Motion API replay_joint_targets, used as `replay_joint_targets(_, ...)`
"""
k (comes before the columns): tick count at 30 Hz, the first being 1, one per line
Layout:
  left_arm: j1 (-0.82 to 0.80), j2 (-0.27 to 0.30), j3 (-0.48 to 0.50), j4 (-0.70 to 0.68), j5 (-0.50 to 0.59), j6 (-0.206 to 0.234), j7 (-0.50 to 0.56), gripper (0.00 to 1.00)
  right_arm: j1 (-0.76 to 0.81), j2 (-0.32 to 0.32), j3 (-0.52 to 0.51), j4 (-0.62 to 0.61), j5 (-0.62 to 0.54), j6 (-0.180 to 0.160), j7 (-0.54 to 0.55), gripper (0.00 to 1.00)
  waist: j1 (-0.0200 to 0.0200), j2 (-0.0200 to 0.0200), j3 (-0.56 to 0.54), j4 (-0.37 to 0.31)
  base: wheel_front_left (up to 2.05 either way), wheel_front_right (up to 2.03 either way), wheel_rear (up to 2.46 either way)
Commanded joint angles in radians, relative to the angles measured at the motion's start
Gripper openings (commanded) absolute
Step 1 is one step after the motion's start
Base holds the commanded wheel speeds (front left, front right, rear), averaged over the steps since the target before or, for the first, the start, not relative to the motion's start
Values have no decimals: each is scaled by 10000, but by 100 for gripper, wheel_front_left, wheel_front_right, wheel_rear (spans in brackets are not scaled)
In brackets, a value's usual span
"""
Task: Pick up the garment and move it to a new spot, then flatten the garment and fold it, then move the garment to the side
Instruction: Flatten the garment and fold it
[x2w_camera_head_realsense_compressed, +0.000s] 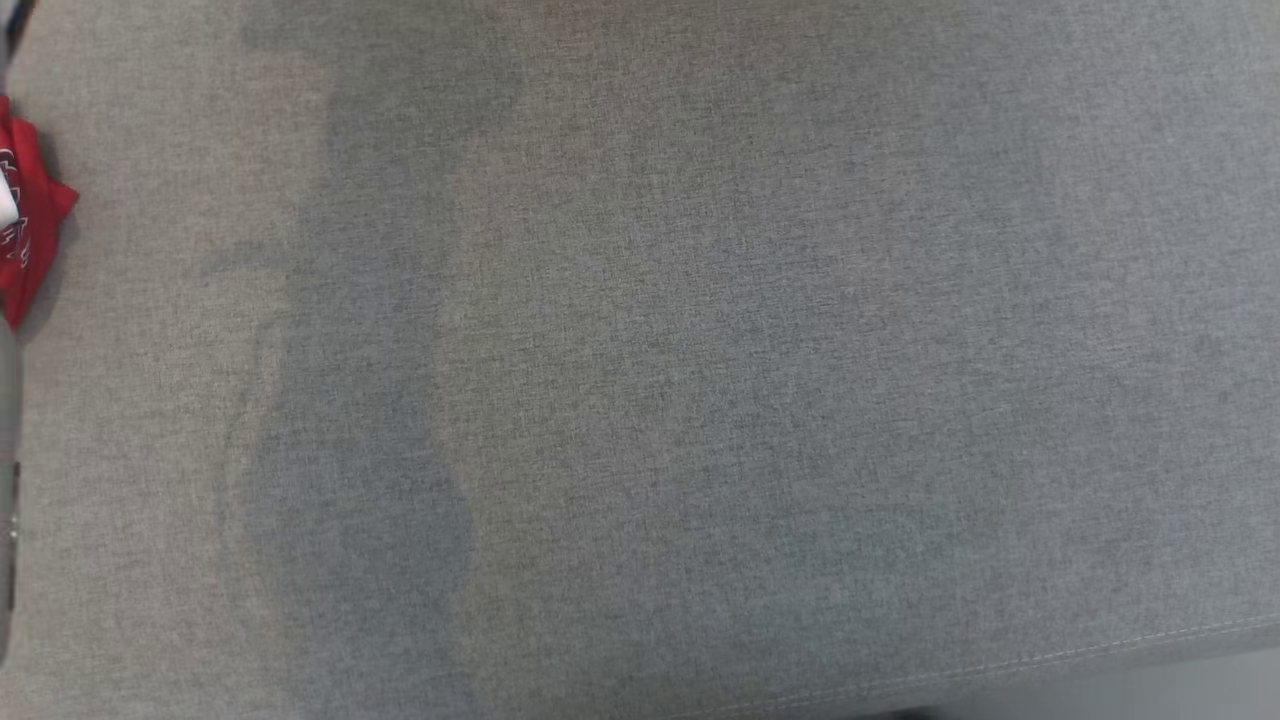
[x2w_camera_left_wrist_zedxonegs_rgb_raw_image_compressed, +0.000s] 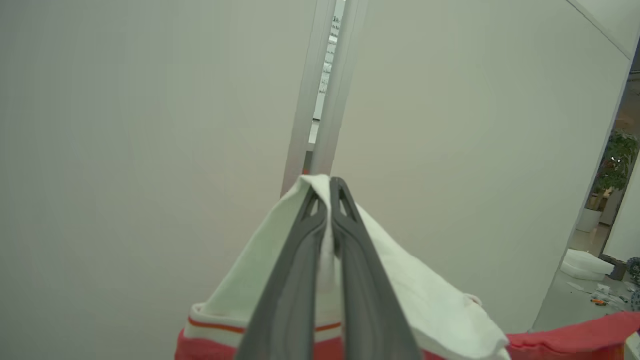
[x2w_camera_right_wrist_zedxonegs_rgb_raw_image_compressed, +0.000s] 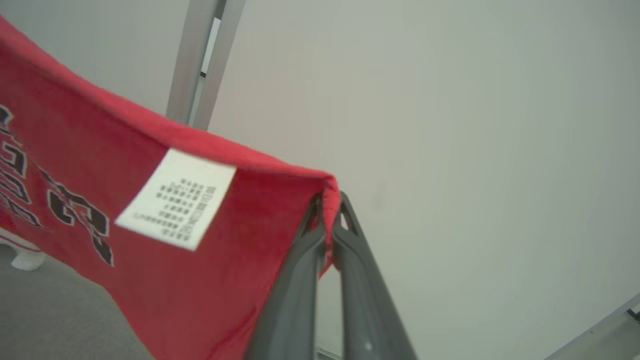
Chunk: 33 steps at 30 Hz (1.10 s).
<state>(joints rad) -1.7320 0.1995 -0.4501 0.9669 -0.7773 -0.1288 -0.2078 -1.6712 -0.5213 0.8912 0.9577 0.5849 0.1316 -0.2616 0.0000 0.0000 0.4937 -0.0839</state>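
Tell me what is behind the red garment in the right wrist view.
Behind the red fabric garment, pinched in the shut right gripper, stands a pale wall with a grey upright post. The cloth hides the post's lower part and the wall there.

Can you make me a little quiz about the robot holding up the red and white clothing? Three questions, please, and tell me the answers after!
1. True or false: the fingers of the right gripper are shut on a red edge of the garment.
2. What colour is the cloth that the left gripper pinches? A white, B blue, C black.
3. Fill in the gap: in the head view, a bit of the garment peeks in at the ____ edge, next to the grey surface.

Key: 1 true. 2 A. 3 left.
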Motion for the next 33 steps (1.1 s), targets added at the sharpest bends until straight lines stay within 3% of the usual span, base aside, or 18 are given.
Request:
replay_joint_targets(1,389,-3,3,28,-143,-26,-147,0,374,-61,32,-131,40,-18,-34,0,0,0,-22,21,0,0,0)
replay_joint_targets(9,3077,433,-345,-1004,-678,-25,-536,0,2965,-478,-843,-1759,-60,-18,-37,0,0,0,-817,10,0,0,0)
replay_joint_targets(13,5117,887,295,-2223,-732,61,-587,0,5037,-603,-1618,-2906,64,-18,-38,0,0,0,-1320,-11,0,0,0)
replay_joint_targets(16,7077,942,1011,-3669,-405,422,-569,0,6584,-715,-1857,-3698,-253,-18,-39,0,0,0,-1644,22,0,0,0)
replay_joint_targets(24,12845,334,2551,-7516,211,1419,-564,0,10400,-789,-2835,-5564,-791,-18,-39,0,0,0,-2525,166,0,0,0)
replay_joint_targets(29,15549,-214,2864,-8558,315,1669,-565,0,12173,-969,-2709,-6070,-1232,-18,-40,0,0,0,-3032,220,0,0,0)
replay_joint_targets(33,17027,-515,2875,-8760,446,1593,-566,0,13293,-1067,-2768,-6146,-1358,-18,-40,0,0,0,-3304,256,0,0,0)
